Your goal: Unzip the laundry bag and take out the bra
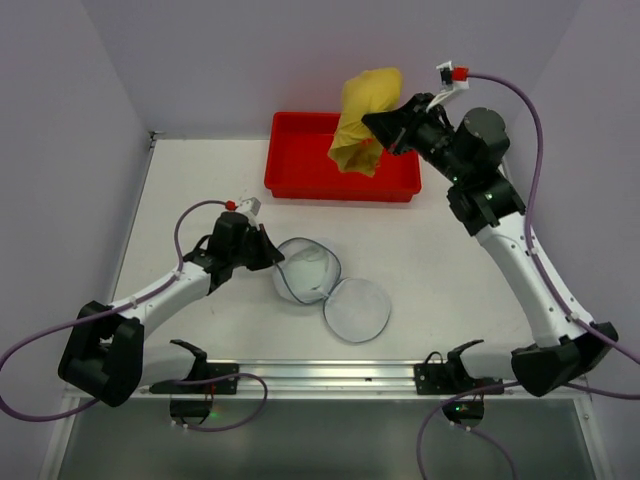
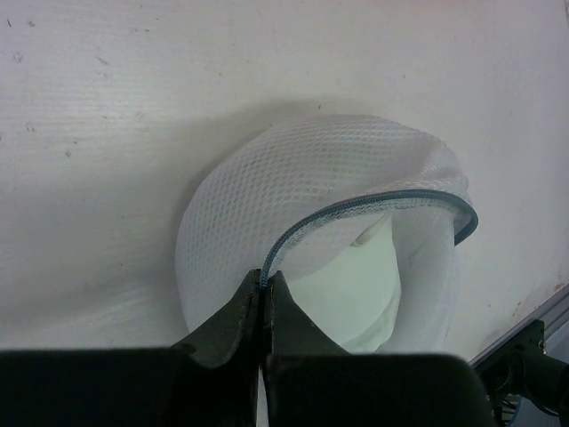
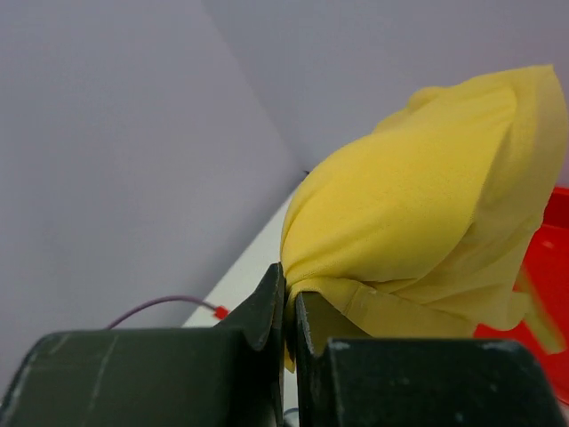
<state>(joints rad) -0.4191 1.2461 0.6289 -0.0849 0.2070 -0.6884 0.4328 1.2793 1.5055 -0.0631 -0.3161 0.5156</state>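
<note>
The laundry bag (image 1: 312, 270) lies unzipped mid-table, a white mesh clamshell with a dark zipper rim. Its second half (image 1: 356, 310) is folded flat toward the front. My left gripper (image 1: 272, 256) is shut on the rim of the upright half; in the left wrist view the jaws (image 2: 264, 286) pinch the blue-grey zipper edge (image 2: 373, 203), and the mesh dome (image 2: 302, 178) stands beyond. The bra (image 1: 364, 118) is yellow and hangs in the air over the red tray. My right gripper (image 1: 382, 128) is shut on its fabric edge, and the wrist view shows cloth (image 3: 418, 196) squeezed between the fingertips (image 3: 290, 298).
A red rectangular tray (image 1: 300, 170) sits at the back of the table, under the hanging bra. Grey walls close in the left, back and right sides. A metal rail (image 1: 330, 374) with black clamps runs along the near edge.
</note>
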